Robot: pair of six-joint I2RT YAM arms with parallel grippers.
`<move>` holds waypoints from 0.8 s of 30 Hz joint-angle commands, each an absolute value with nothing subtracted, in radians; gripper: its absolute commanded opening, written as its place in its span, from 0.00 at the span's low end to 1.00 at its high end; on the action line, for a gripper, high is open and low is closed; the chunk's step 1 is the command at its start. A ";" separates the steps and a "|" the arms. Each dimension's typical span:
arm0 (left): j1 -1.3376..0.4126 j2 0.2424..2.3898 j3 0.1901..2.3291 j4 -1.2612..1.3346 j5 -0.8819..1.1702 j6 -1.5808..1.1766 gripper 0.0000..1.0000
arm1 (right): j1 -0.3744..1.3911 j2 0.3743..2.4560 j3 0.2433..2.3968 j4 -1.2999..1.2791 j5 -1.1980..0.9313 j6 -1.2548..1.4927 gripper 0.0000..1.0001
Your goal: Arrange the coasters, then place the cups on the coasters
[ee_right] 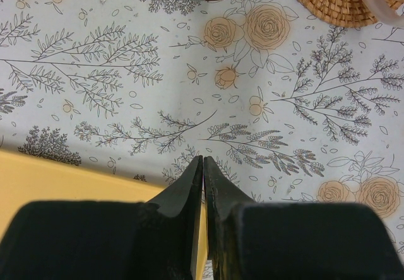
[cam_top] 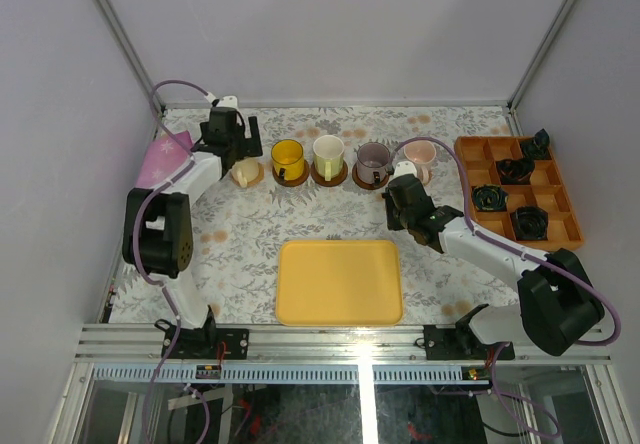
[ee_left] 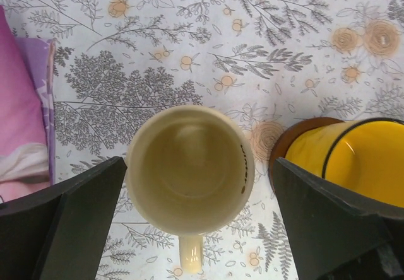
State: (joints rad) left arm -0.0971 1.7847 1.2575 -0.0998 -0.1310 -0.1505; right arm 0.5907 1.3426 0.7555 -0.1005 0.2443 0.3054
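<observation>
Five cups stand in a row at the back. A cream cup (cam_top: 245,172) sits on a tan coaster (cam_top: 256,178), with a yellow cup (cam_top: 287,159), a second cream cup (cam_top: 328,155) and a grey-purple cup (cam_top: 373,161) each on a dark coaster. A pink cup (cam_top: 418,158) sits on a tan one. My left gripper (cam_top: 236,154) hangs over the leftmost cream cup (ee_left: 189,169), open, one finger on each side. In the left wrist view the yellow cup (ee_left: 360,160) is at the right. My right gripper (cam_top: 402,200) is shut and empty (ee_right: 203,161) just in front of the row.
A large yellow tray (cam_top: 338,282) lies at the front centre. An orange divided tray (cam_top: 468,179) with small black objects stands at the right. A pink cloth (cam_top: 163,160) lies at the left edge, close to my left arm.
</observation>
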 commanded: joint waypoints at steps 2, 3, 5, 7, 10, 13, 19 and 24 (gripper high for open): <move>-0.089 1.827 1.293 -0.098 -0.150 -0.127 1.00 | 0.588 1.323 0.791 -0.091 0.267 0.295 0.09; -0.089 1.830 1.295 -0.100 -0.153 -0.127 1.00 | 0.588 1.324 0.792 -0.092 0.268 0.295 0.10; -0.089 1.833 1.295 -0.100 -0.159 -0.121 1.00 | 0.588 1.328 0.792 -0.088 0.265 0.295 0.09; -0.089 1.840 1.297 -0.104 -0.162 -0.115 1.00 | 0.588 1.332 0.794 -0.087 0.264 0.294 0.09; -0.088 1.844 1.299 -0.109 -0.160 -0.109 1.00 | 0.588 1.339 0.796 -0.083 0.259 0.296 0.09; -0.088 1.840 1.291 -0.107 -0.152 -0.106 1.00 | 0.588 1.341 0.796 -0.084 0.258 0.297 0.09; -0.087 1.832 1.271 -0.104 -0.129 -0.107 1.00 | 0.588 1.338 0.792 -0.083 0.260 0.302 0.10; -0.086 1.826 1.249 -0.100 -0.111 -0.118 1.00 | 0.589 1.336 0.790 -0.083 0.264 0.302 0.11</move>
State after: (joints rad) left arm -0.0963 1.8351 1.2675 -0.1131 -0.1333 -0.1249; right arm 0.5907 1.3426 0.7555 -0.1001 0.2447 0.3054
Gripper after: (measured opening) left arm 0.997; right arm 0.103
